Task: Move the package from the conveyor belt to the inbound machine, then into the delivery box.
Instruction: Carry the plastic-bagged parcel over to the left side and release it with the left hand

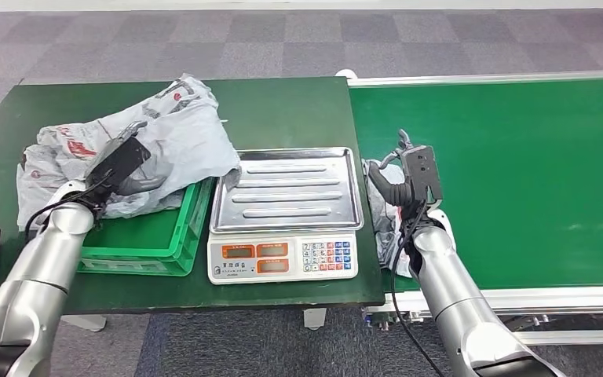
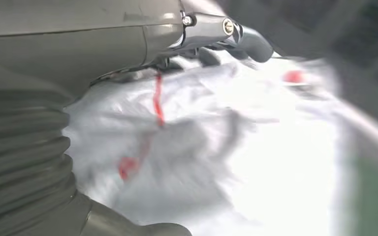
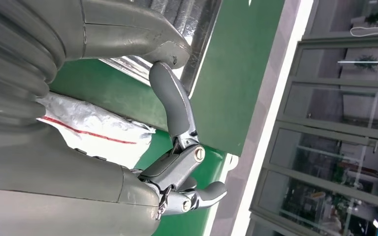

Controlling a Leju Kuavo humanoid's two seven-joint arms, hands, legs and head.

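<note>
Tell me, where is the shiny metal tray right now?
In the head view the metal tray sits on top of the scale, on the green table. The green crate is on its left, the conveyor belt on its right.

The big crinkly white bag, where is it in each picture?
Head view: the white bag lies over the green crate, under the left hand.
Left wrist view: the bag spreads blurred beneath the hand.
Right wrist view: not in it; that is a smaller bag.
Shared landmark: the bag's red print.
</note>
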